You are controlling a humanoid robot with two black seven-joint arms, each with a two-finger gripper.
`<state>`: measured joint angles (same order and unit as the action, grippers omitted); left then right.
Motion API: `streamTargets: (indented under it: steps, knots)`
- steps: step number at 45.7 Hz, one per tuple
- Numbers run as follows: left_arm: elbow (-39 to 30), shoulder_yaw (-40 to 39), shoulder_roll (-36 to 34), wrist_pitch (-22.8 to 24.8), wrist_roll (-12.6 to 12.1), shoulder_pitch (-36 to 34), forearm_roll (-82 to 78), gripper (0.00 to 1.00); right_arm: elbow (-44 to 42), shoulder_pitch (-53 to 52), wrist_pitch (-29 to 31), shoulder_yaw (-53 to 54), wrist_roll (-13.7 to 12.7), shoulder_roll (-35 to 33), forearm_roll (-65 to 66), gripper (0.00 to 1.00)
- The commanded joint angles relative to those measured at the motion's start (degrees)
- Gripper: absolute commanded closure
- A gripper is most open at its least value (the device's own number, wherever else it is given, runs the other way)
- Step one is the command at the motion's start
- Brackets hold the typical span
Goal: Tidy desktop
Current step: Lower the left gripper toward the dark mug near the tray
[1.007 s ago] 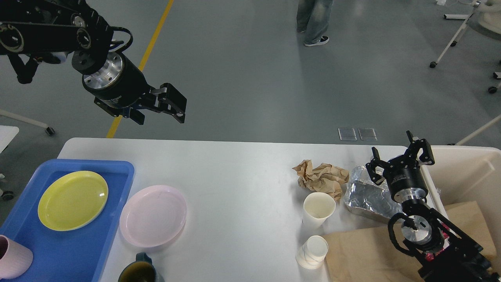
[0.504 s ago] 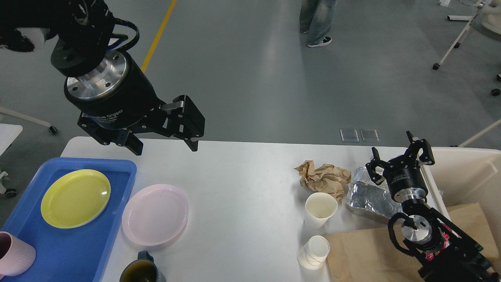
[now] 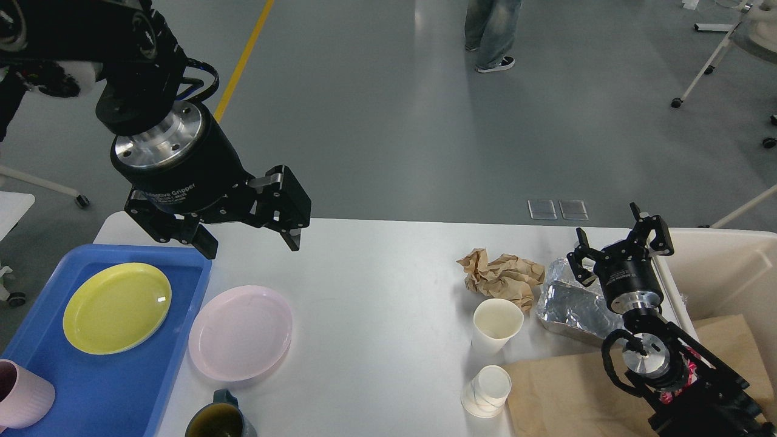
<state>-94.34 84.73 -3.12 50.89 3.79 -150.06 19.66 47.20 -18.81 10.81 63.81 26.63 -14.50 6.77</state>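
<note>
The white desktop (image 3: 376, 285) fills the lower view. On it lie a pink plate (image 3: 240, 332), a crumpled brown paper (image 3: 502, 276), a foil packet (image 3: 570, 303), an upright paper cup (image 3: 496, 325) and a tipped paper cup (image 3: 485, 390). A dark mug (image 3: 218, 419) stands at the near edge. My left gripper (image 3: 250, 243) hangs open and empty above the desktop's far left, beyond the pink plate. My right gripper (image 3: 620, 250) stands open and empty over the foil packet, at the desktop's right end.
A blue tray (image 3: 115, 388) at the left holds a yellow plate (image 3: 117, 307) and a pink cup (image 3: 21, 394). A beige bin (image 3: 728, 273) stands at the right, with flat brown paper (image 3: 564, 388) in front of it. A person's legs (image 3: 488, 30) stand on the floor beyond.
My left arm rose slightly and swung toward the desktop over the last second. The right arm and all objects stayed put.
</note>
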Motion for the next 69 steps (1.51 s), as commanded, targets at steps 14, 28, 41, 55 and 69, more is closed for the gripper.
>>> streamTargets:
  steps: [14,28,41,55,69]
  knots:
    - [-2.9,3.2,-3.6,-4.1,-10.5,12.6,-0.1,0.14,-0.1,0.0,0.0,0.0,0.0,0.0,0.0,0.00]
    - [-2.6,-3.1,-10.1,-20.6,-10.5,32.2,-7.0,0.16,0.0,0.0,0.0,0.0,0.0,0.0,0.0,0.00]
    - [-1.7,-8.3,-17.2,-27.6,-10.4,45.2,-21.7,0.22,-0.1,0.0,0.0,0.0,0.0,0.0,0.0,0.00]
    - [3.4,-12.7,-16.6,-33.4,-10.6,56.3,-26.7,0.20,0.0,0.0,0.0,0.0,0.0,0.0,0.0,0.00]
    - [5.5,-13.9,-15.9,-35.2,-10.2,60.2,-30.8,0.21,-0.1,0.0,0.0,0.0,0.0,0.0,0.0,0.00]
